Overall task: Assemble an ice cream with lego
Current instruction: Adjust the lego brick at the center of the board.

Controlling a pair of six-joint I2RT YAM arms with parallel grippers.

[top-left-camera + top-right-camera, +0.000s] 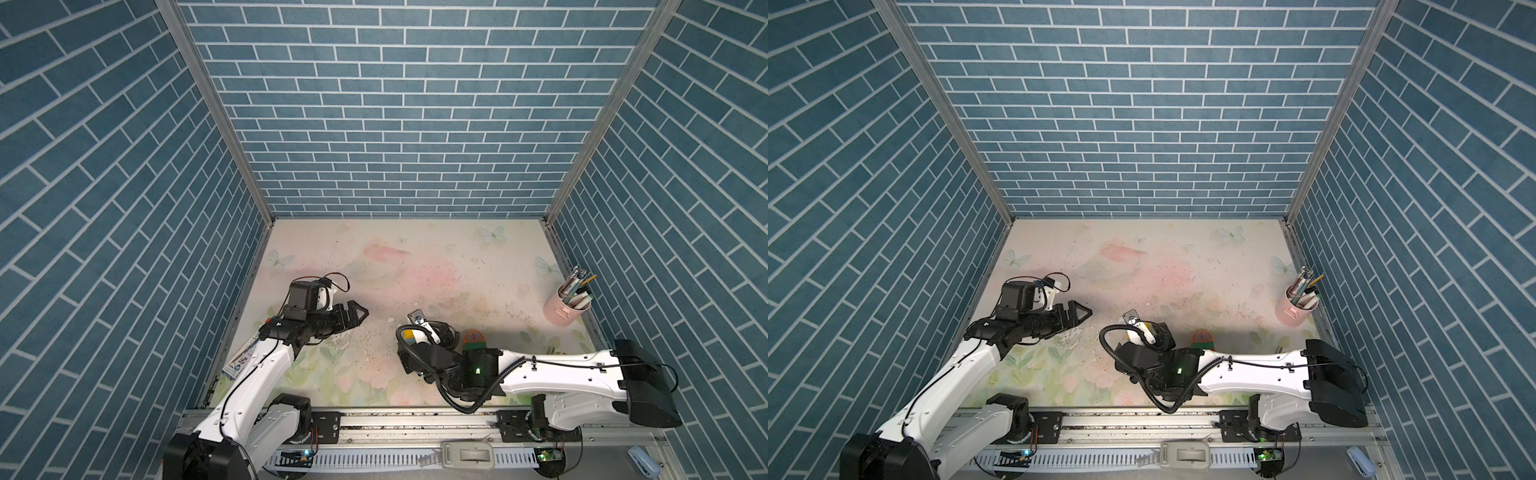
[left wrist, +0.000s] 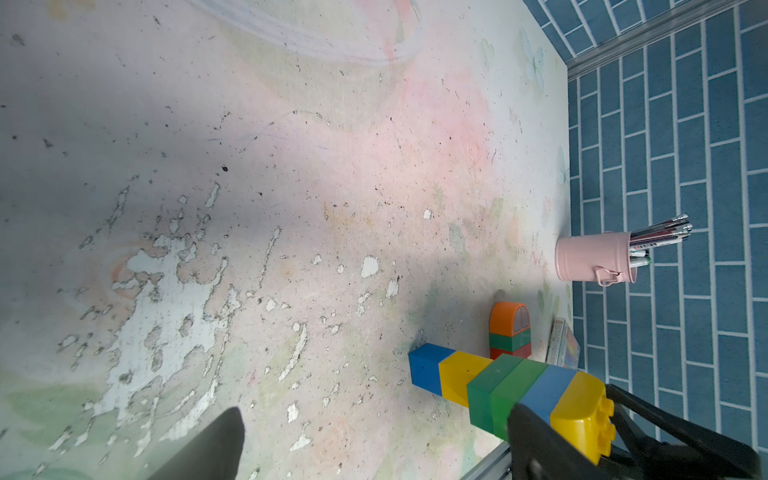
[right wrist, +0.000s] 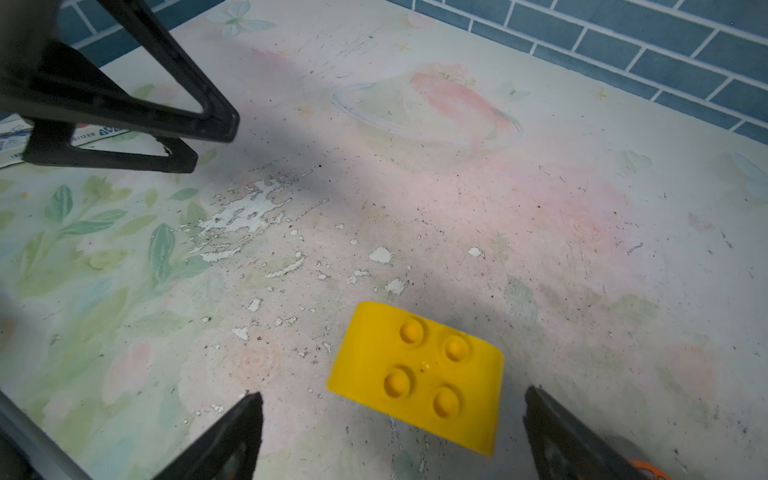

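1. right pincer [image 3: 394,392]: released, jaws spread wide, gripping nothing.
2. lego tower [image 2: 498,386]: stands on the worktop [image 1: 415,266], right between this pincer's two fingers. Base to top it goes blue, yellow, green, green, blue, yellow.
3. yellow top brick [image 3: 419,374]: four studs up, roughly centred between the fingertips. The right wrist view shows a gap on each side, so no contact at the top.
4. In the left wrist view one of the left pincer's own fingers [image 2: 532,449] crosses in front of the tower's upper bricks and the right pincer's fingers show by its top. Cannot tell if anything touches lower down.
5. orange-green-red stack [image 1: 474,337]: lying flat on the worktop just beside the right pincer, on the side toward the pink cup [image 1: 563,309]. It is apart from the tower.
6. left pincer [image 1: 360,318]: released, empty, held above the worktop. The tower is well apart from it, out ahead of its tips across the flaked patch of worktop.
7. The pink cup holds pens and is well apart from both pincers, out past the right one by the side wall.
8. marker pack [image 2: 563,345]: by the wall, just past the lying stack.
9. In both top views the right wrist hides most of the tower.
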